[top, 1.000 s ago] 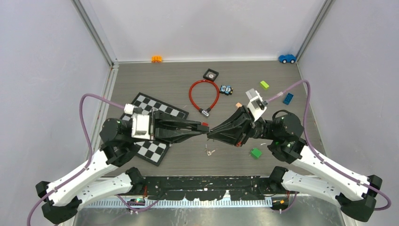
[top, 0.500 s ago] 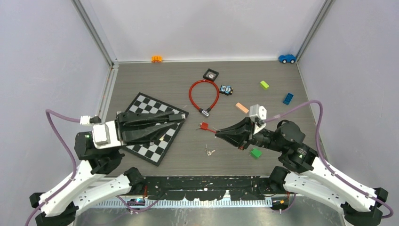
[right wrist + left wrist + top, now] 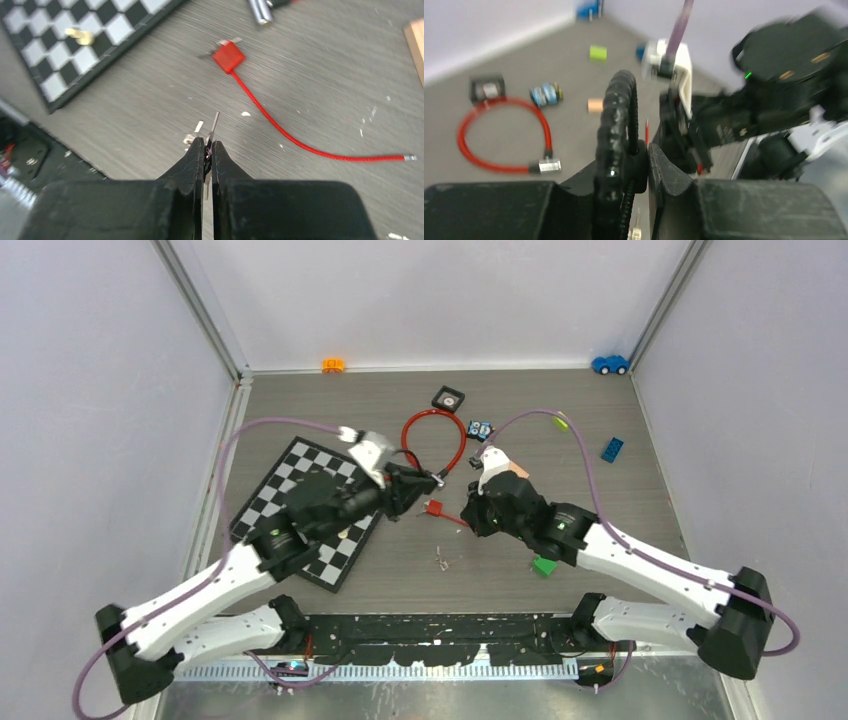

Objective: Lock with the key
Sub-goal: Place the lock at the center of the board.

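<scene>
Progress looks to us like the end of the job. Our right gripper [image 3: 209, 144] has its fingers pressed together on the key [image 3: 214, 125], pinching the head so the thin blade sticks out past the tips. It hangs to the right of the chessboard [image 3: 322, 562], apart from the board.

The cable lock [image 3: 545, 132] lies flat beyond the chessboard's far right corner, with its metal end [image 3: 435, 478] the part nearest that corner. Our left gripper [image 3: 424, 483] hovers over the same corner, just beside the metal end. Its fingers stand close together, and they pinch a black lock.

A red tag [image 3: 228, 55] on a cord lies just right of the chessboard, between board and right gripper. A second set of keys [image 3: 443, 560] lies off the board's near right edge.

Picking up the key looks done. We judge these steps are left: letting go of the key and of the black lock in our left gripper. We cannot see the keyway.
</scene>
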### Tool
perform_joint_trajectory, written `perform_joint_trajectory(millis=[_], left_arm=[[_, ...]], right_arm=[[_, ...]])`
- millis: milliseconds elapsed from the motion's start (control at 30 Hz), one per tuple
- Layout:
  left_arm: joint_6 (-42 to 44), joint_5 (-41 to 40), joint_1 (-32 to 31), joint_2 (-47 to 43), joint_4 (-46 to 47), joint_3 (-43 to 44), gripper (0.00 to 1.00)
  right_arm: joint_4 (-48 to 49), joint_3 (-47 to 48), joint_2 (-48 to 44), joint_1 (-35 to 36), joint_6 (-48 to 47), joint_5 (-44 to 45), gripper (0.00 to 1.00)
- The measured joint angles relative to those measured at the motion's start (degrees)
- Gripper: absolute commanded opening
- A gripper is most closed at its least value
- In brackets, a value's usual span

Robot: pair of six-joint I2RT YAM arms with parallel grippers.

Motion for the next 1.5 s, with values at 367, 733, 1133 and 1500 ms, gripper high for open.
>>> perform_joint_trajectory(millis=[367, 733, 1133, 1500], left_arm=[[-6.3, 1.7, 2.9, 29.0, -0.9, -4.3, 0.01], [-7.3, 10.3, 7.9, 46.9, 0.0, 8.8, 0.83], [-10.1, 7.1, 13.3, 44.4, -7.9, 8.9, 0.86], [-16.7, 6.1, 14.2, 52.2, -11.5, 8.1, 0.82]], right_arm=[[4.2, -2.5, 16.8, -13.3, 9.8, 4.5, 0.43], [3.4, 3.3, 19.8, -17.7, 9.8, 6.3, 0.77], [-1.3, -3.3, 6.1, -17.7, 11.3, 9.7, 0.74], [-3.7, -5.7, 2.3, -17.7, 13.1, 9.8, 0.73]])
